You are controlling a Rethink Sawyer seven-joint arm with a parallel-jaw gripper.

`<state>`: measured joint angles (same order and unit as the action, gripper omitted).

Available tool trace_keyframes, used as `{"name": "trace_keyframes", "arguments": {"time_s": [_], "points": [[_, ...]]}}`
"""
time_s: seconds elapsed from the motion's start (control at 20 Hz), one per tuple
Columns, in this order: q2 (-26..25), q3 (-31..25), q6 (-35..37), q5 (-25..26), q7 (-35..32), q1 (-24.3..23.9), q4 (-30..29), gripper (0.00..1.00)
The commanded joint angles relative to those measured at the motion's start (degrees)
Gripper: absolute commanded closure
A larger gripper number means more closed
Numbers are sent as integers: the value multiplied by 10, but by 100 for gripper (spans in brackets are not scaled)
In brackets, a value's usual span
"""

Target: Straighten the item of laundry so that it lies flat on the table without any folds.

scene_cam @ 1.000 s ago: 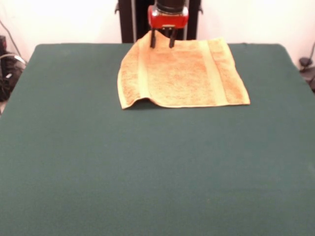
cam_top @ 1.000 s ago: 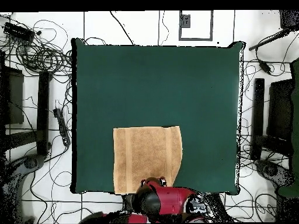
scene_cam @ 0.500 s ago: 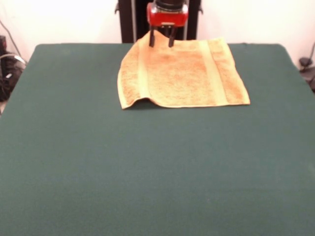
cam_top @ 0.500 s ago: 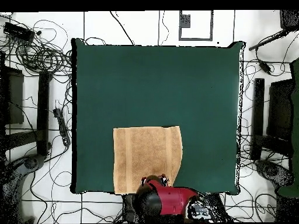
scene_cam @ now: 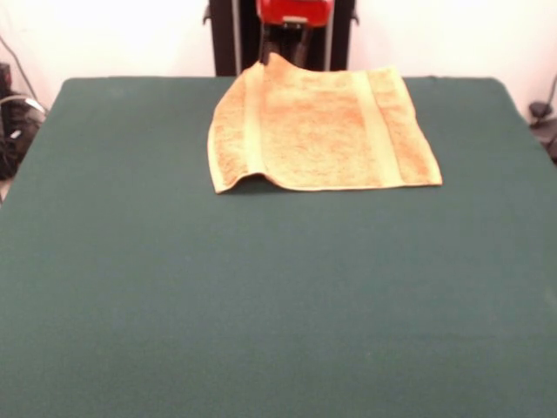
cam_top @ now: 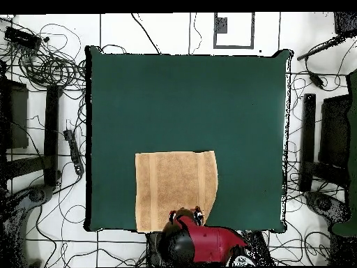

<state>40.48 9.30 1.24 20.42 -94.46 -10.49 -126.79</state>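
The item of laundry (scene_cam: 322, 131), a golden-orange towel with two paler woven bands, lies spread at the far middle of the dark green table (scene_cam: 261, 305). Its near left corner curls up a little and its left edge bows outward. A small peak stands at its far edge. My gripper (scene_cam: 290, 48) hangs just above that far edge, open, with nothing between its fingers. In the overhead view the towel (cam_top: 174, 188) sits against the table's (cam_top: 188, 105) bottom edge, and the gripper (cam_top: 187, 215) is over the towel's bottom right part, with the red arm behind it.
Cables (cam_top: 52, 66), dark stands (cam_top: 307, 139) and other gear lie on the floor around the table. The black pedestal column (scene_cam: 224, 35) rises right behind the towel's far edge.
The gripper has risen from the towel's far edge, so only its lower part shows at the top of the front view. The towel has stayed put.
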Motion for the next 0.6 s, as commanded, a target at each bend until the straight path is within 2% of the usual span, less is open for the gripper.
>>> {"name": "trace_keyframes", "arguments": {"time_s": [0.05, 0.6], "points": [[83, -71, 99, -24, -59, -9, -39, 0], [67, -68, 83, -13, -70, -3, -33, 0]]}}
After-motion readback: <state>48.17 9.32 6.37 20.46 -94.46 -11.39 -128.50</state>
